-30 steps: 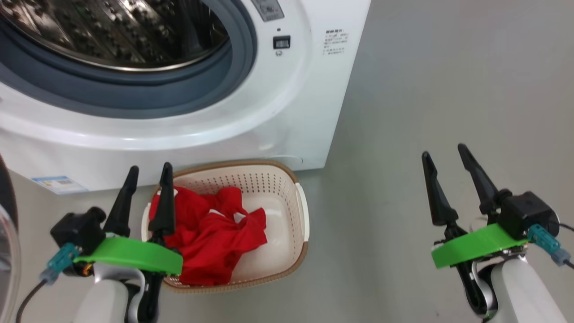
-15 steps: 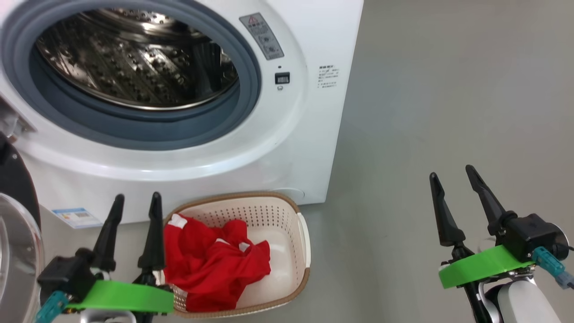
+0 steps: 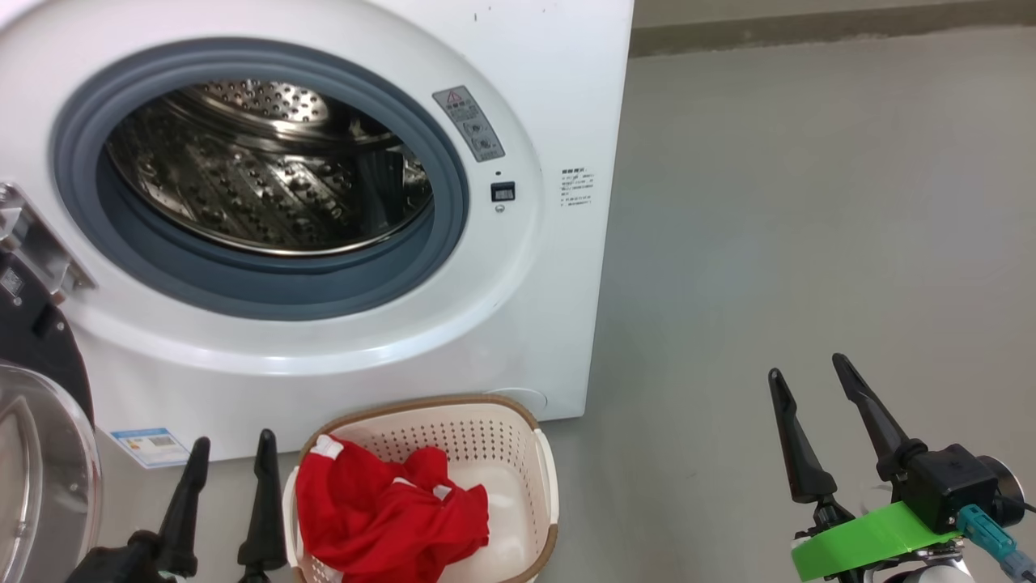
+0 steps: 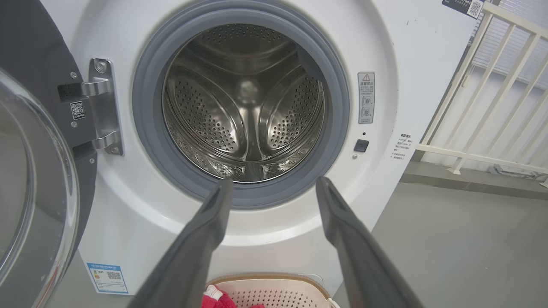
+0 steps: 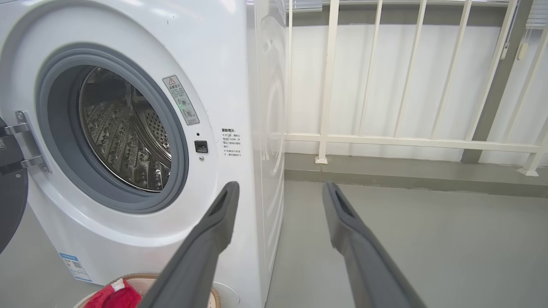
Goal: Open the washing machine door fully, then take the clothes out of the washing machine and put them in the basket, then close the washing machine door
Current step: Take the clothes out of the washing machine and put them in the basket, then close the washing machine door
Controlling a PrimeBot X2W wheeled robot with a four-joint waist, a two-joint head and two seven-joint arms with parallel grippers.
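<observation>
A: What differs from a second ago?
B: The head camera has tilted up, so more of the washing machine [image 3: 518, 324] shows. The clothes [image 3: 380, 518] lie in the basket [image 3: 544, 478] as before, at the machine's foot.
A: And the grippers?
B: The left gripper [image 3: 233, 438], spread wide and empty, stands before the machine, the clothes just beside it. The right gripper [image 3: 808, 364], equally spread and empty, hangs off the machine's right. The washing machine door [image 3: 40, 486] stands open at the machine's left.
</observation>
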